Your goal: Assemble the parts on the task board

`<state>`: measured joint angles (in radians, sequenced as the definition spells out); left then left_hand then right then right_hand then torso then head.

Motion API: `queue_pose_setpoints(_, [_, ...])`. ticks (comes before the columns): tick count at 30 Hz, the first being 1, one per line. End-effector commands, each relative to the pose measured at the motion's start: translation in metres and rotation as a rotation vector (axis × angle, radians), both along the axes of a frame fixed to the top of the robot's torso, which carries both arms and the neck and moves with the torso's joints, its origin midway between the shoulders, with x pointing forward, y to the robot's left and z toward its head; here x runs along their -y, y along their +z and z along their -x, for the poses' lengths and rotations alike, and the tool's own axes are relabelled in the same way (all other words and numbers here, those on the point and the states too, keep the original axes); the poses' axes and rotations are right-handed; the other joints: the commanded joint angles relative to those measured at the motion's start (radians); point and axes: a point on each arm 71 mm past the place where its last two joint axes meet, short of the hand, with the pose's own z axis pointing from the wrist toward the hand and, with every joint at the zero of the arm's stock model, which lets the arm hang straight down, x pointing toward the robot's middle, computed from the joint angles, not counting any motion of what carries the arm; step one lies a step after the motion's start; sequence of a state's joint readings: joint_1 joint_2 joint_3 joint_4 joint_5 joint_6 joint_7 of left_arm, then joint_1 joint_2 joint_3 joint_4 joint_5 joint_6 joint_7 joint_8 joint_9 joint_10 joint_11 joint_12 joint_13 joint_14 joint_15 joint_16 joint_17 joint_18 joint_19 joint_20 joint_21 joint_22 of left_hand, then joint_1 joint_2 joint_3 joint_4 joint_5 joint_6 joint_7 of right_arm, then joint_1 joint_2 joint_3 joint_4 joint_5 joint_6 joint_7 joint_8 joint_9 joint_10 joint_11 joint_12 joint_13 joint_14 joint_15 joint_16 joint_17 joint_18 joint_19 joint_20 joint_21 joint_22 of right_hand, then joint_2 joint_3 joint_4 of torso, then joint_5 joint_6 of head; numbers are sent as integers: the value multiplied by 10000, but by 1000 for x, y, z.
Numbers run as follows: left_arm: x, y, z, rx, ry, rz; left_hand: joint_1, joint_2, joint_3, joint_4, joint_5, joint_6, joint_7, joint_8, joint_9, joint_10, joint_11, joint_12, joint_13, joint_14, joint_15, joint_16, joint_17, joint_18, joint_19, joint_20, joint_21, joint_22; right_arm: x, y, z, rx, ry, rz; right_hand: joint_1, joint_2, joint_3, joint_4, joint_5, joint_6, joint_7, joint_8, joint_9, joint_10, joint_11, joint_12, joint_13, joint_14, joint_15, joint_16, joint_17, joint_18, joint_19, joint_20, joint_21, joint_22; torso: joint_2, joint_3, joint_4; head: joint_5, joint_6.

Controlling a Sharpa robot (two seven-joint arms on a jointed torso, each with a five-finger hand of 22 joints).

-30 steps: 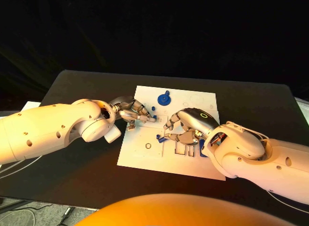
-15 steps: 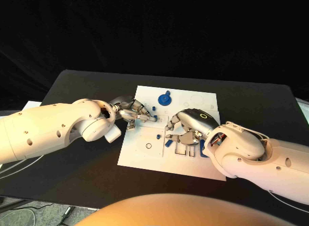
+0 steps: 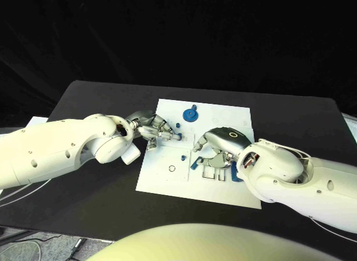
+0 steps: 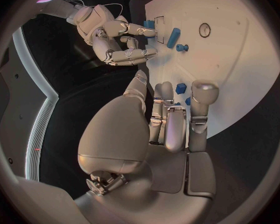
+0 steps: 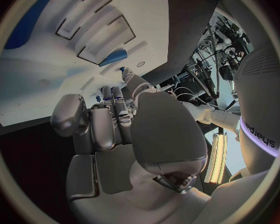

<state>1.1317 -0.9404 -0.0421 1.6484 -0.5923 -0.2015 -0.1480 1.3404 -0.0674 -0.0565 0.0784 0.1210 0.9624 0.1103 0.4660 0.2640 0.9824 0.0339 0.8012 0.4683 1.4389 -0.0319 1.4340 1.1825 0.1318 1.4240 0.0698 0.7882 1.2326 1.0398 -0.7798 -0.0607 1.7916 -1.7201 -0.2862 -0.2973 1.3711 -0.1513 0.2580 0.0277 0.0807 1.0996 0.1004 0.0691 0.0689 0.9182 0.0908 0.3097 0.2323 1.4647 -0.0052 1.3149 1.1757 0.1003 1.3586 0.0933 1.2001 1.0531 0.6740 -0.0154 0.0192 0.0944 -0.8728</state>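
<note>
The white task board [image 3: 226,117] lies mid-table. My left hand [image 3: 157,129] rests at its left edge and holds a fingertip at a small blue part [image 3: 181,136], also seen as the small blue part [image 4: 181,88]. My right hand [image 3: 217,145] arches over the board's middle with its fingers spread down toward it. One fingertip touches a blue part [image 4: 149,23] by the slots. An oblong blue part [image 3: 195,165] and a tiny blue part [image 3: 184,158] lie loose beside it. A blue part [image 5: 118,56] sits at a slot's corner.
A blue disc with a knob [image 3: 191,115] stands near the board's far edge. A long blue piece [image 3: 234,173] lies under my right wrist. Rectangular slots [image 3: 214,174] and a small ring [image 3: 171,168] mark the near half. Black table [image 3: 100,98] surrounds the board.
My right hand has drawn slightly back over the slots, and the oblong blue part now lies free beside its fingers. My left hand has stayed still at the small part.
</note>
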Motion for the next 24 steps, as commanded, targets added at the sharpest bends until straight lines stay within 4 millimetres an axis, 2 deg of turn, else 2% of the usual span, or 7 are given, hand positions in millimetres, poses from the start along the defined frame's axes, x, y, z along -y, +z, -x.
queue_pose_setpoints(1, [2, 2, 0, 112, 40, 331, 151, 35, -39, -18, 17, -69, -30, 57, 16, -78, 28, 66, 8, 79, -20, -8, 3, -45, 55, -8, -28, 15, -2, -5, 0, 171, 299, 1098, 171, 58, -42, -52, -6, -50, 4, -59, 3, 166, -27, -92, -193, 222, 54, -36, -17, 118, -19, 73, -71, -22, -5, 0, 5, -22, 2])
queue_pose_setpoints(6, [1, 3, -1, 142, 289, 729, 324, 143, -31, -56, 23, -96, -35, 105, 23, -109, 21, 56, -17, 84, -26, -13, 12, -45, 56, -14, -23, 26, -7, -8, -3, 295, 417, 1472, 277, 137, 59, -119, 58, 12, 37, -46, 17, 464, -159, -240, -607, 249, -169, -21, -7, 122, 9, -96, -81, -33, 0, 1, 4, -26, 2])
queue_pose_setpoints(9, [0, 4, -2, 167, 479, 1011, 401, 199, -20, -73, 25, -112, -36, 122, 22, -124, 21, 40, -38, 79, -28, -23, -7, -39, 49, -16, -58, 15, -11, -10, -4, 297, 505, 1639, 280, 152, 140, -136, 65, 52, 37, -46, 21, 619, -265, -378, -882, 265, -361, -32, -18, 122, 27, -270, -99, -49, 10, 9, 18, -33, 2])
queue_pose_setpoints(17, [-2, 5, -3, 105, 787, 1478, 509, 262, -2, -102, 28, -132, -36, 140, 19, -137, 18, 15, -69, 70, -30, -40, -37, -34, 40, -18, -96, 4, -18, -15, -7, 290, 630, 2006, 311, 174, 241, -169, 61, 86, 6, -44, 24, 716, -315, -487, -1079, 260, -427, -79, -81, 130, 28, -354, -133, -84, 11, -6, 16, -25, 2])
queue_pose_setpoints(24, [-3, 5, -2, 93, 843, 1589, 542, 285, 3, -110, 29, -138, -36, 148, 18, -138, 18, 6, -82, 68, -30, -46, -46, -32, 36, -18, -107, 1, -23, -20, -6, 62, 815, 2517, 289, 169, 307, -181, 44, 138, -12, -33, 31, 841, -342, -546, -1220, 242, -454, -132, -149, 134, 14, -388, -179, -131, 9, 6, 10, -4, 2])
